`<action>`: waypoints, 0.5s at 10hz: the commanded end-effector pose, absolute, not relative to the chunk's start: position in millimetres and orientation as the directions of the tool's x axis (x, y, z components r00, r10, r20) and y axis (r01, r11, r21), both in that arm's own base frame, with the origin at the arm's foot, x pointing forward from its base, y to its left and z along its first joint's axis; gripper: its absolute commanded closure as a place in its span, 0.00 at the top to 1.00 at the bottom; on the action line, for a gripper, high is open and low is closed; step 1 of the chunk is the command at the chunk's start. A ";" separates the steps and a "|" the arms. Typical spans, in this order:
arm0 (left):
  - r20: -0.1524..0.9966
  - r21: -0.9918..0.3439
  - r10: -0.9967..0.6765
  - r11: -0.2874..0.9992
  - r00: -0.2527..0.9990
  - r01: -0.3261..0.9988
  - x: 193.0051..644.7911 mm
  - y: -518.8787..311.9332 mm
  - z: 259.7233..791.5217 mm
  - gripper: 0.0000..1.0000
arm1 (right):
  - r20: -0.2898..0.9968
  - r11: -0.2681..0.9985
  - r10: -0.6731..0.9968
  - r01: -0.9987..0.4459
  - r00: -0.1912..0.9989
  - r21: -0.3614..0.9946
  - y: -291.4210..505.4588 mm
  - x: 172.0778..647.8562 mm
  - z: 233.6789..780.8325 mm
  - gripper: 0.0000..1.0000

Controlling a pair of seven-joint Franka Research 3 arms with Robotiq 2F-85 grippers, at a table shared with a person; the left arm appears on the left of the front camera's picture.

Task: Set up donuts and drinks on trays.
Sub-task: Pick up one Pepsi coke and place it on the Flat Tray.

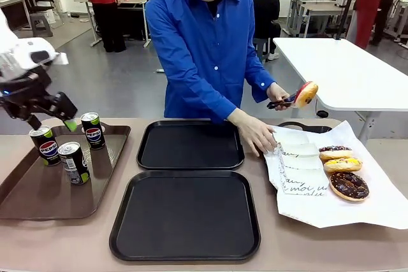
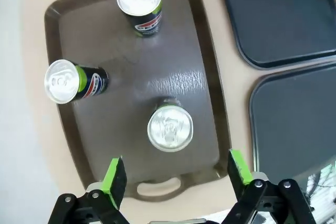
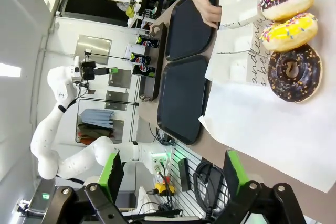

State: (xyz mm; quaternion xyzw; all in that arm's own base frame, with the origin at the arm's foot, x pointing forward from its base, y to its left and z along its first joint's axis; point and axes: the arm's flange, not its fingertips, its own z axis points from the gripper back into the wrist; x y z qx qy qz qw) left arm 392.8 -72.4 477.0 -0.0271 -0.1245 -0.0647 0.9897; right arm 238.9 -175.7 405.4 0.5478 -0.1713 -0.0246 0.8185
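Plainly, both trays (image 1: 190,144) lie bare mid-tabletop; drinks (image 1: 94,130) stand on the brown tray (image 1: 38,189) at the left edge, donuts (image 1: 343,165) on paper (image 1: 357,211) at the right. The left gripper (image 2: 176,167), above the drinks, and the right gripper (image 3: 173,163) both hold their fingers apart. An off-centre close could topple a slim drink.

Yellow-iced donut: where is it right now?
Front view, table's right side: the yellow-iced donut lies on the white paper, between the sprinkled chocolate-iced donut behind it and the dark chocolate donut nearer the robot, right of the white boxes.
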 end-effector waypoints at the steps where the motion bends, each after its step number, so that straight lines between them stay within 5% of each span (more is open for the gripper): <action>1: 0.239 0.082 -0.077 0.995 0.968 0.059 411.1 -88.1 441.5 1.00 | 0.263 0.389 -0.227 -0.160 0.938 0.907 -176.4 239.1 404.6 1.00; 5: 0.245 0.009 -0.117 0.993 0.963 0.118 399.3 -83.3 457.9 1.00 | 0.263 0.389 -0.227 -0.160 0.938 0.907 -176.4 239.1 404.6 1.00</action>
